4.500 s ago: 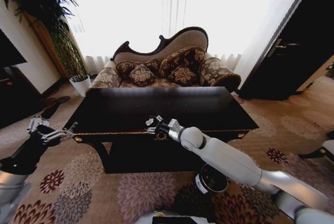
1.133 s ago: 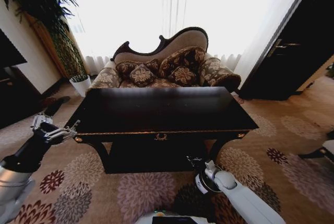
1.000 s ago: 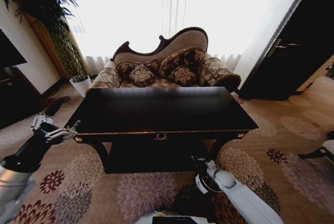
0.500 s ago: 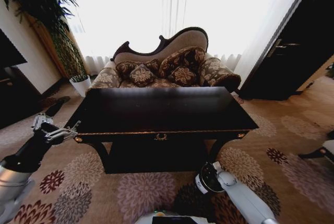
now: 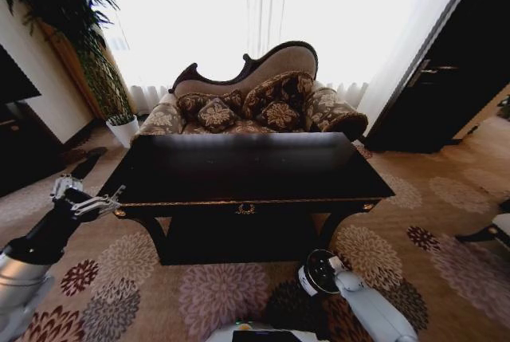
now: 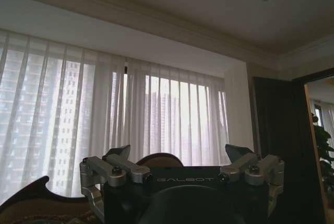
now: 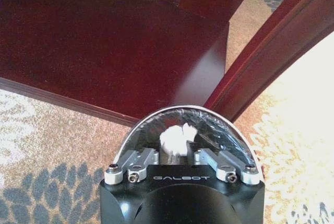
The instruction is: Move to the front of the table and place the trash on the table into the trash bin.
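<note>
Down by the table (image 5: 247, 168), the right gripper (image 7: 175, 156) hangs over the trash bin (image 5: 317, 272), fingers parted around white trash (image 7: 176, 139); whether they pinch it, I can't tell. The left gripper (image 5: 88, 201) waits off the table's left corner, jaws spread, holding nothing.

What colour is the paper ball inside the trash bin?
White paper ball, clearest in the right wrist view.

Table (image 5: 239, 168) glossy dark wood; trash (image 7: 177, 138) crumpled white paper; trash bin (image 7: 209, 122) glossy-lined.

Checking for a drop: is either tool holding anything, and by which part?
Cannot be told: a white paper ball sits at the right tool over the trash bin, grip unclear. Left tool holds nothing.
</note>
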You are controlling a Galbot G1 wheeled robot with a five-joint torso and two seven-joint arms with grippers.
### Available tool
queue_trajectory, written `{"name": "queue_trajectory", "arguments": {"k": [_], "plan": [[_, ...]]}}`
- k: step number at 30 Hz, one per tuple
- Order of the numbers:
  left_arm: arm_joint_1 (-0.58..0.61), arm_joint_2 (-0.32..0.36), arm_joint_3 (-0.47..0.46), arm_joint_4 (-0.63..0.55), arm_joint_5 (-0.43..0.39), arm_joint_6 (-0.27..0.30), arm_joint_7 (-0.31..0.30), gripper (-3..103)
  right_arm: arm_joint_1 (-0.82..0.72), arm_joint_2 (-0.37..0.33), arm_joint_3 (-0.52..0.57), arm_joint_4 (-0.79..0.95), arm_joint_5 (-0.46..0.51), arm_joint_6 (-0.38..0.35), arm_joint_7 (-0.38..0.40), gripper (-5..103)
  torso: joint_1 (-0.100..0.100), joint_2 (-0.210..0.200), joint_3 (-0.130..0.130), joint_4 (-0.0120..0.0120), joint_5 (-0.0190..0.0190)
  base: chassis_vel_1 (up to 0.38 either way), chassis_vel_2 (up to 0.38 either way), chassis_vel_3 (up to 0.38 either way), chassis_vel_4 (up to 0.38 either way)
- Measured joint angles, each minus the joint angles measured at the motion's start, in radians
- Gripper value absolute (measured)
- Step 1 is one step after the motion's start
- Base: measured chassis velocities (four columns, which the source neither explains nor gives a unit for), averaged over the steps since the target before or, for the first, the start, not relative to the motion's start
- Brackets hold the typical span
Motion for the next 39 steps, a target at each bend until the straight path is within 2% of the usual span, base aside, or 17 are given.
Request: {"name": "queue_trajectory", "arguments": {"k": [2,3,5,6,8,11,13,15,16,18,19,21,23,24,31,34,39], "plan": [[0.001,0.000,-0.002,0.000,-0.001,-0.001,0.001,100,-0.005,0.000,0.000,0.006,-0.004,-0.002,0.000,36,0.000,0.000,0.000,-0.0001,-0.0002,0.000,0.000,0.000,0.000],[0.001,0.000,-0.002,0.000,-0.001,-0.001,0.001,100,-0.005,0.000,0.000,0.006,-0.004,-0.002,0.000,36,0.000,0.000,0.000,-0.0001,-0.0002,0.000,0.000,0.000,0.000],[0.001,0.000,-0.003,0.000,-0.002,-0.002,0.001,100,-0.010,-0.001,0.000,0.010,-0.008,-0.002,-0.002,46,0.000,0.000,0.000,-0.0001,-0.0001,0.000,0.000,0.000,0.000],[0.001,0.000,-0.003,-0.001,-0.002,-0.002,0.001,100,-0.013,-0.002,0.001,0.013,-0.010,-0.002,-0.004,46,0.000,0.000,0.000,-0.0001,-0.0001,0.000,0.000,0.000,0.000],[0.000,-0.002,-0.001,-0.002,-0.002,-0.002,0.001,100,-0.023,-0.007,0.007,0.025,-0.020,-0.002,-0.013,57,0.000,0.000,0.000,0.0000,-0.0001,0.000,0.000,0.000,0.000],[-0.001,-0.003,0.001,-0.002,-0.002,-0.002,0.001,100,-0.035,-0.012,0.013,0.046,-0.036,0.000,-0.032,68,0.000,0.000,0.000,-0.0001,-0.0001,0.000,0.000,0.000,0.000],[-0.002,-0.003,0.002,-0.003,-0.002,-0.002,0.001,100,-0.065,-0.024,0.039,0.111,-0.066,0.025,-0.087,79,0.000,0.000,0.000,-0.0001,-0.0001,0.000,0.000,0.000,0.000],[-0.003,-0.003,0.002,-0.003,-0.002,-0.002,0.001,100,-0.082,-0.029,0.053,0.149,-0.072,0.035,-0.107,79,0.000,0.000,0.000,0.0000,-0.0001,0.000,0.000,0.000,0.000],[-0.004,-0.002,0.002,-0.003,-0.003,-0.002,0.001,100,-0.099,-0.034,0.066,0.189,-0.073,0.045,-0.123,84,0.000,0.000,0.000,-0.0001,0.0000,0.000,0.000,0.000,0.000],[-0.005,-0.001,0.000,-0.003,-0.007,-0.002,0.001,100,-0.146,-0.047,0.104,0.286,-0.080,0.109,-0.175,95,0.000,0.000,0.000,-0.0001,0.0001,0.000,0.000,0.000,0.000],[-0.005,-0.001,0.000,-0.003,-0.007,-0.002,0.001,100,-0.146,-0.047,0.104,0.286,-0.080,0.109,-0.175,95,0.000,0.000,0.000,-0.0001,0.0001,0.000,0.000,0.000,0.000],[-0.006,-0.001,-0.002,-0.002,-0.010,-0.003,0.001,100,-0.187,-0.058,0.139,0.358,-0.093,0.157,-0.228,98,0.000,0.000,0.000,0.0002,-0.0004,0.000,0.000,0.000,0.000],[-0.009,0.000,-0.003,-0.001,-0.012,-0.004,0.001,100,-0.278,-0.075,0.197,0.485,-0.076,0.222,-0.351,100,0.000,0.000,0.000,-0.0002,0.0000,0.000,0.000,0.000,0.000],[-0.012,0.000,-0.002,0.000,-0.013,-0.004,0.001,100,-0.308,-0.078,0.214,0.526,-0.066,0.238,-0.380,100,0.000,0.000,0.000,-0.0002,-0.0001,0.000,0.000,0.000,0.000],[-0.023,-0.006,0.020,0.002,-0.008,-0.004,0.001,100,-0.436,-0.050,0.299,0.737,-0.009,0.254,-0.410,100,0.000,0.000,0.000,-0.0002,-0.0001,0.000,0.000,0.000,0.000],[-0.028,-0.010,0.029,0.002,-0.003,-0.004,-0.003,100,-0.502,-0.004,0.364,0.880,0.003,0.225,-0.394,100,0.000,0.000,0.000,0.0001,-0.0002,0.000,0.000,0.000,0.000],[-0.037,-0.012,0.034,0.006,0.003,-0.003,-0.016,100,-0.571,0.053,0.447,1.001,0.004,0.187,-0.364,100,0.000,0.000,0.000,-0.0001,-0.0002,0.000,0.000,0.000,0.000]]}}
